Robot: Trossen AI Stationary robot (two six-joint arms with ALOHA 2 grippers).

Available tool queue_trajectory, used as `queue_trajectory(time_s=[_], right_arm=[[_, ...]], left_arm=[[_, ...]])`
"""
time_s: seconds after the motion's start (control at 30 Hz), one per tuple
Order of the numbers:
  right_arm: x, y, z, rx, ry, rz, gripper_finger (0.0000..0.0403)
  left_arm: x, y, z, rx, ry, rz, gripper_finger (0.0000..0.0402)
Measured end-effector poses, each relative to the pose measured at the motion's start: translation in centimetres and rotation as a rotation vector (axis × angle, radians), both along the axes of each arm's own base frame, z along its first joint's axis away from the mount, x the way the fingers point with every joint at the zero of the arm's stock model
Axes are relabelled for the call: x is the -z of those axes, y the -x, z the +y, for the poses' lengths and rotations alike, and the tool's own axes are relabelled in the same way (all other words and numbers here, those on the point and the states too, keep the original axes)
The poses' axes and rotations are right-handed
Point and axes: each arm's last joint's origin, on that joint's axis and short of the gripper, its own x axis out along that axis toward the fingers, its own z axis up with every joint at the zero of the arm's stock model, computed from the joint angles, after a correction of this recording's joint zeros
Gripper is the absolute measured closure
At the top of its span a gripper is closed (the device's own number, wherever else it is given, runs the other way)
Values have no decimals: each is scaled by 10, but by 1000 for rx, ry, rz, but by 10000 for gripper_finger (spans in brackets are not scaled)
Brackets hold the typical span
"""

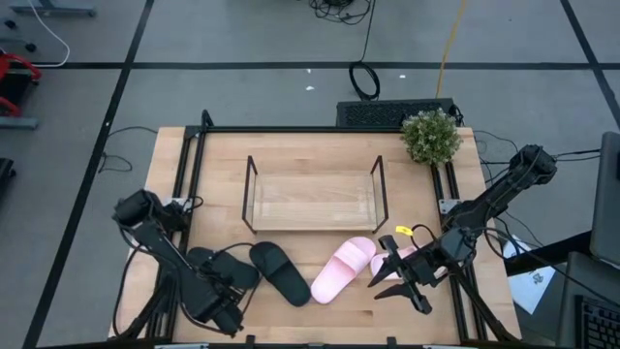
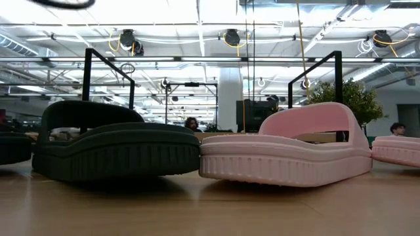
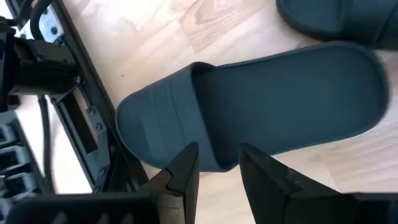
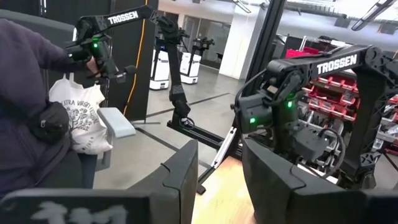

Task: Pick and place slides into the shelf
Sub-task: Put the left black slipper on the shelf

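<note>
Two black and two pink slides lie flat on their soles on the table, in front of the shelf (image 1: 310, 202). One black slide (image 1: 281, 272) and one pink slide (image 1: 343, 268) sit in the middle, and the low view shows them as the black slide (image 2: 118, 149) and the pink slide (image 2: 289, 149). The other black slide (image 3: 261, 99) lies under my left gripper (image 3: 219, 171), which is open over its side edge next to the strap. My right gripper (image 1: 384, 264) is open and held level beside the second pink slide (image 1: 409, 254), pointing toward the table's left. My left gripper comes at the black slide's side edge (image 3: 217, 158) slanting from above, with one open finger on either side of a spot next to the strap. I cannot tell whether the fingertips touch it. The slide lies flat on the table.
A small potted plant (image 1: 431, 136) stands at the table's far right corner. The black metal frame rails (image 1: 189, 174) run along the table's sides. The right wrist view shows a person (image 4: 37, 106) and other robot arms in the room beyond the table.
</note>
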Motion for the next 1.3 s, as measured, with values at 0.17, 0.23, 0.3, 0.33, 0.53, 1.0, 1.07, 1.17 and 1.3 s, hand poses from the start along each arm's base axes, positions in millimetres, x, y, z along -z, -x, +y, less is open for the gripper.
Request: queue_trajectory(time_s=[0.17, 0.23, 0.3, 0.33, 0.53, 1.0, 1.07, 1.17, 1.3], right_arm=[[0, 0, 0, 0, 1, 1, 287], [0, 0, 0, 0, 0, 1, 287], [0, 0, 0, 0, 1, 2, 287], [0, 0, 0, 0, 1, 1, 287], [0, 0, 0, -1, 2, 3, 287], [3, 0, 0, -2, 14, 24, 287], [4, 0, 0, -2, 15, 37, 287], [5, 0, 0, -2, 8, 46, 287], [4, 0, 0, -2, 4, 46, 287]], left_arm=[[8, -6, 0, -6, 3, 29, 289], [11, -8, 0, -13, 2, 37, 289], [13, -9, 0, -20, 5, 48, 289], [14, -9, 0, -23, 5, 51, 289], [15, -13, 0, -40, 33, 41, 289], [21, -13, 7, -101, 15, 67, 289], [25, -10, 8, -121, 11, 96, 289], [30, -7, 10, -138, -1, 114, 289], [34, -8, 9, -137, 19, 96, 289]])
